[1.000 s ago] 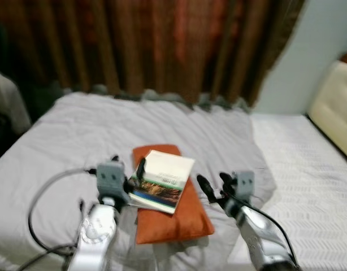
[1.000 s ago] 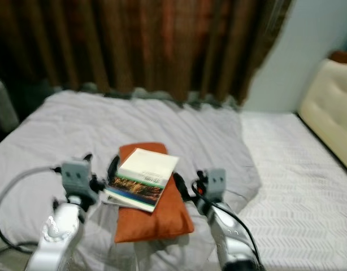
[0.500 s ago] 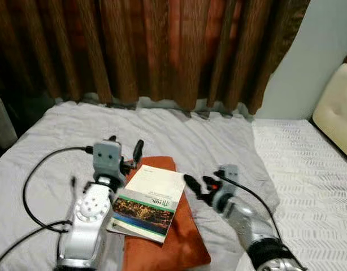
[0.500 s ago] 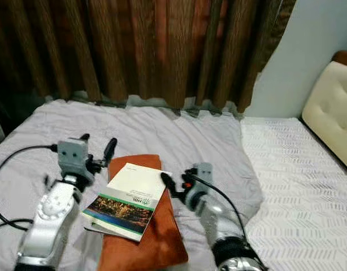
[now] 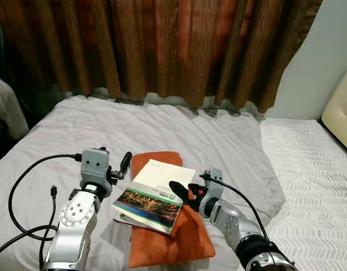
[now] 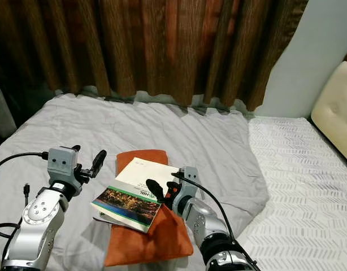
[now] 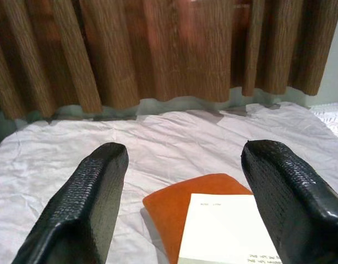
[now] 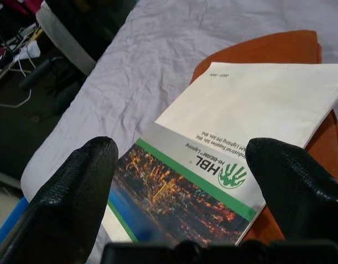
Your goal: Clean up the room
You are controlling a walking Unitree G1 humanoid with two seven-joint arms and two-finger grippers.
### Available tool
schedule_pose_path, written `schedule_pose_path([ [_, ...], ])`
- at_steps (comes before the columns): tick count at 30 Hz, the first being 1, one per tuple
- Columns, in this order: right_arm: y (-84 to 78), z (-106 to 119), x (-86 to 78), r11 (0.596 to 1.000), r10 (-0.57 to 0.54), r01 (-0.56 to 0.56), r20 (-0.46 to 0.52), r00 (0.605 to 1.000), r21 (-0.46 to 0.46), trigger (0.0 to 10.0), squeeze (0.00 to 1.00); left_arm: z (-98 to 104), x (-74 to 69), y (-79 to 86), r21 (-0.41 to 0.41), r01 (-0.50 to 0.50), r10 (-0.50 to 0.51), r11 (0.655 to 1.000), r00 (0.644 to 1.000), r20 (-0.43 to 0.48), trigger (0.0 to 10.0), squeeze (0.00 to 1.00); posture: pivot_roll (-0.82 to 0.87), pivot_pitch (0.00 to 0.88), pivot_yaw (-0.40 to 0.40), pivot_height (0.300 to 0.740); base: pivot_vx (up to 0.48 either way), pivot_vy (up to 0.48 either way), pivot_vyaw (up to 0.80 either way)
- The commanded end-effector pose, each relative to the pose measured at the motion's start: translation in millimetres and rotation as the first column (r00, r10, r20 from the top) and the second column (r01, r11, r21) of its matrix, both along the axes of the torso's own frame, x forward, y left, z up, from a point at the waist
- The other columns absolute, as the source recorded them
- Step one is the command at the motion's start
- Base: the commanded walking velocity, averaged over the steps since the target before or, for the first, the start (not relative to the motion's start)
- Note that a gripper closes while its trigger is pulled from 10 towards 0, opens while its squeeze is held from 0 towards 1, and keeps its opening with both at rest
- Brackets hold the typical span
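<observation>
Left gripper (image 5: 121, 167), lower left of frame: fingers spread, empty, just beside the book. Book (image 5: 155, 195), lower centre: lay flat on an orange cushion (image 5: 169, 240) on the bed (image 5: 72, 130). Right gripper (image 5: 183, 192), right of centre: spread wide, empty, at the book's edge. Step judged: approach to grasp; next, closing on the book's edge.

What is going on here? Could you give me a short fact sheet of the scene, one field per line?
Place: a bed with a grey sheet, brown curtains behind it
Main item: a catalogue with a green stripe and a city photo on its cover
Under it: an orange cushion lying flat on the bed
Left gripper: open, raised beside the catalogue's left edge, touching nothing
Right gripper: open, at the catalogue's right edge, fingers spread over the cover
Held: nothing by either gripper
</observation>
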State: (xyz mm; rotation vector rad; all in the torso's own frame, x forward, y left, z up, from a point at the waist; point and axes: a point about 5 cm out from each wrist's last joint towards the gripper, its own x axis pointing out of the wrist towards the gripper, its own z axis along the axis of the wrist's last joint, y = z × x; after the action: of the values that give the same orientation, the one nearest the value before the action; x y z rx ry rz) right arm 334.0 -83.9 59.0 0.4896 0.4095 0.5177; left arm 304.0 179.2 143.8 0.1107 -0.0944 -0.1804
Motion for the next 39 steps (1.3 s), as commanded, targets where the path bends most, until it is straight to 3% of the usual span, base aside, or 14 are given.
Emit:
schedule_pose_path([
  [1,-0.1,4.7,4.1,1.000,0.011,-0.011,0.019,1.000,-0.016,10.0,0.00,-1.7,-0.6,1.4,0.002,-0.005,0.005,1.000,1.000,-0.006,10.0,0.00,0.10,0.055,-0.080,0.740,0.000,0.480,0.00],
  [5,-2.1,1.5,3.0,1.000,-0.001,0.001,0.003,1.000,-0.012,10.0,0.00,-3.0,-0.4,-1.6,0.027,-0.005,0.005,1.000,1.000,-0.003,10.0,0.00,0.10,0.058,-0.079,0.740,0.000,0.240,0.00],
  [13,-0.5,-15.2,-4.4,0.993,-0.086,0.094,-0.120,0.989,0.067,10.0,0.00,-1.3,0.3,-2.5,0.015,0.024,-0.023,1.000,1.000,-0.013,10.0,0.00,0.12,0.086,-0.045,0.740,0.000,0.000,0.00],
  [16,-2.0,-22.1,-6.8,0.989,-0.149,0.150,-0.117,0.982,-0.004,10.0,0.00,-2.7,0.6,-1.6,0.000,0.049,-0.049,0.999,0.998,-0.035,10.0,0.00,0.14,0.104,-0.030,0.740,0.000,0.000,0.00],
  [17,-7.2,-24.1,-6.4,0.974,-0.205,0.196,-0.065,0.977,-0.117,10.0,0.00,-3.6,0.6,-2.1,0.006,0.073,-0.073,0.997,0.996,-0.046,10.0,0.00,0.15,0.110,-0.020,0.740,0.000,0.000,0.00],
  [18,-7.2,-24.1,-6.4,0.974,-0.205,0.196,-0.065,0.977,-0.117,10.0,0.00,-3.6,0.6,-2.1,0.006,0.073,-0.073,0.997,0.996,-0.046,10.0,0.00,0.15,0.110,-0.020,0.740,0.000,0.000,0.00],
  [19,-10.9,-24.0,-5.8,0.953,-0.216,0.210,-0.005,0.976,-0.220,10.0,0.00,-3.1,0.5,-2.6,0.002,0.087,-0.087,0.996,0.995,-0.046,10.0,0.00,0.16,0.113,-0.016,0.740,0.000,0.000,0.00],
  [20,-10.9,-24.0,-5.8,0.953,-0.216,0.210,-0.005,0.976,-0.220,10.0,0.00,-3.1,0.5,-2.6,0.002,0.087,-0.087,0.996,0.995,-0.046,10.0,0.00,0.16,0.113,-0.016,0.740,0.000,0.000,0.00],
  [21,-15.6,-21.3,-3.2,0.920,-0.235,0.241,0.058,0.970,-0.310,10.0,0.00,-1.2,0.3,-2.7,0.007,0.092,-0.092,0.996,0.995,-0.039,10.0,0.00,0.16,0.113,-0.015,0.740,0.000,0.000,0.00],
  [25,-14.7,-17.1,-0.3,0.913,-0.232,0.250,0.092,0.968,-0.322,10.0,0.00,-2.9,-1.9,-3.1,0.021,0.088,-0.088,0.996,0.996,-0.035,10.0,0.00,0.15,0.112,-0.020,0.740,0.000,0.000,0.00],
  [27,-13.4,-17.8,-0.8,0.921,-0.233,0.247,0.080,0.969,-0.303,10.0,0.00,-4.4,-2.9,-3.5,0.019,0.088,-0.087,0.996,0.995,-0.039,10.0,0.00,0.15,0.114,-0.020,0.740,0.000,0.000,0.00],
  [31,-2.3,-19.4,-3.1,0.957,-0.242,0.240,0.009,0.970,-0.161,10.0,0.00,-7.1,-7.9,-5.9,0.009,0.096,-0.095,0.995,0.994,-0.048,10.0,0.00,0.17,0.129,-0.015,0.740,0.000,0.000,0.00],
  [35,5.9,-22.9,-5.8,0.964,-0.263,0.260,-0.093,0.960,-0.051,10.0,0.00,-8.1,-11.6,-5.5,0.008,0.100,-0.099,0.995,0.994,-0.052,10.0,0.00,0.18,0.131,-0.017,0.740,0.000,0.000,0.00],
  [39,5.5,-31.2,-11.0,0.957,-0.286,0.291,-0.187,0.940,0.002,10.0,0.00,-11.3,-14.8,-6.3,0.007,0.099,-0.099,0.995,0.993,-0.059,10.0,0.00,0.18,0.130,-0.028,0.740,0.000,0.000,0.00],
])
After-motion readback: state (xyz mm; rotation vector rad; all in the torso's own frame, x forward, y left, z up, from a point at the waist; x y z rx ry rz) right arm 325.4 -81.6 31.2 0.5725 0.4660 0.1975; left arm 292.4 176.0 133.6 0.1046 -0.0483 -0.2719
